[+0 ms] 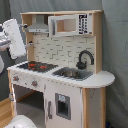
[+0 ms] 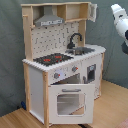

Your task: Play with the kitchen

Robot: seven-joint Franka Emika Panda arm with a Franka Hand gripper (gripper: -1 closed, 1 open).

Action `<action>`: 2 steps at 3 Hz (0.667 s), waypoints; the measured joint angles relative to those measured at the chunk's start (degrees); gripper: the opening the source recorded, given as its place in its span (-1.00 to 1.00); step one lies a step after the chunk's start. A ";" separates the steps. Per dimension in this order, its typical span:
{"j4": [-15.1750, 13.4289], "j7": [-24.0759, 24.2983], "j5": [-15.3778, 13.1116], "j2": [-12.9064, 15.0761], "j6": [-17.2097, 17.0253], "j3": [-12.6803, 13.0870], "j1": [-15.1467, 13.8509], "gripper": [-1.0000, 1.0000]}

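While the kitchen (image 1: 60, 75) (image 2: 62, 65) stands whole, the end effector's fingers are in view.

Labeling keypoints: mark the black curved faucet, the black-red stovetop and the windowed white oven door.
black curved faucet (image 1: 85, 58), first exterior view, on its arched neck.
black-red stovetop (image 2: 53, 59), second exterior view, on the burner surface.
windowed white oven door (image 2: 69, 103), second exterior view, on the window pane.

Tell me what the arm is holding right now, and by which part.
Nothing. The arm sits off to the side of the toy kitchen, apart from it in both exterior views, and its grasping end is visible and open.
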 joint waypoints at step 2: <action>-0.15 8.70 -1.75 1.69 -0.76 -3.26 -6.94 1.00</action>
